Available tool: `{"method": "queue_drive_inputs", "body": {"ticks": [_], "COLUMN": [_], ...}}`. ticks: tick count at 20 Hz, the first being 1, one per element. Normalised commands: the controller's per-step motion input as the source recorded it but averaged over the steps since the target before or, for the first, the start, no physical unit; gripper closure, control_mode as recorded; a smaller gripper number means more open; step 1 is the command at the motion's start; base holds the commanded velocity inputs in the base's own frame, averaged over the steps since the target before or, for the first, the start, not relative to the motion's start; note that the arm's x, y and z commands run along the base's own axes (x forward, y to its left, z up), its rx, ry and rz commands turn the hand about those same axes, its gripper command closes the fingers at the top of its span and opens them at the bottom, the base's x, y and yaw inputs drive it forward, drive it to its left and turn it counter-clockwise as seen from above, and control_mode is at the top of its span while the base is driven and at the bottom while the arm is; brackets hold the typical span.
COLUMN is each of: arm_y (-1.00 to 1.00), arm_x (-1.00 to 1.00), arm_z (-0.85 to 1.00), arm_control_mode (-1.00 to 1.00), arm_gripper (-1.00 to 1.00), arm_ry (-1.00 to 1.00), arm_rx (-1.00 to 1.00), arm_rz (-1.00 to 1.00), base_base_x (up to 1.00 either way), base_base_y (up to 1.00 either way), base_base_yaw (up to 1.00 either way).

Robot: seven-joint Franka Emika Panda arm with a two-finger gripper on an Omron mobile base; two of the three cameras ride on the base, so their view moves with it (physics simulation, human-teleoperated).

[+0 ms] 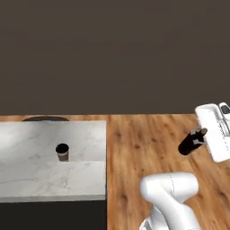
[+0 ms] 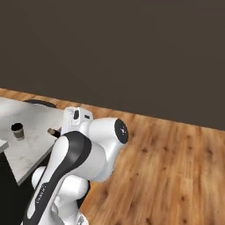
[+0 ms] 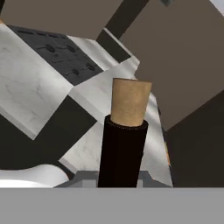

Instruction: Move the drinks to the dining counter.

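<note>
Presently the end effector [image 1: 201, 134] stands clamped narrow on the neck of a tall dark glass wine bottle [image 1: 190, 143], which hangs tilted over the brown wooden plank floor [image 1: 143, 148] — at about three o'clock in the left base view, well apart from the white-grey marbled dining tabletop [image 1: 36, 139]. In the hand view the bottle's black neck [image 3: 121, 153] rises from between the fingers, topped by a tan cork-coloured cylinder [image 3: 130, 101]. The fingertips themselves show on both sides of the neck there.

A brown paper cup with a dark lid [image 1: 62, 152] stands upright on the tabletop at about nine o'clock in the left base view, just before the step where the marbled surface changes level. In the right base view the same cup [image 2: 18, 131] sits at nine o'clock on the marbled top [image 2: 30, 145], and a small part of the bottle's corked end [image 2: 53, 131] shows just beside the white arm's upper link [image 2: 74, 123].

A black cooktop with round markings [image 3: 65, 59] lies at eleven o'clock in the hand view, set into the marbled surface [image 3: 30, 92]. A round stool's dark curved edge [image 1: 45, 118] shows at the tabletop's far rim in the left base view. A plain dark brown wall [image 1: 115, 54] — flat and featureless — fills the twelve o'clock portion of both base views.
</note>
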Motion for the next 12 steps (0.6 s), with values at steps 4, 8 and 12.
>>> {"method": "queue_drive_inputs", "body": {"ticks": [4, 8, 12], "arm_y": [0.0, 0.0, 0.0], "arm_x": [0.0, 0.0, 0.0], "arm_z": [0.0, 0.0, 0.0], "arm_control_mode": [1.0, 1.0, 1.0], "arm_gripper": [1.0, 1.0, 1.0], "arm_ry": [0.0, 0.0, 0.0], "arm_rx": [0.0, 0.0, 0.0], "arm_rz": [0.0, 0.0, 0.0], "base_base_x": [-0.13, -0.09, -0.06], "base_base_y": [0.19, 0.16, 0.19], "base_base_yaw": [0.81, 0.8, 0.8]}}
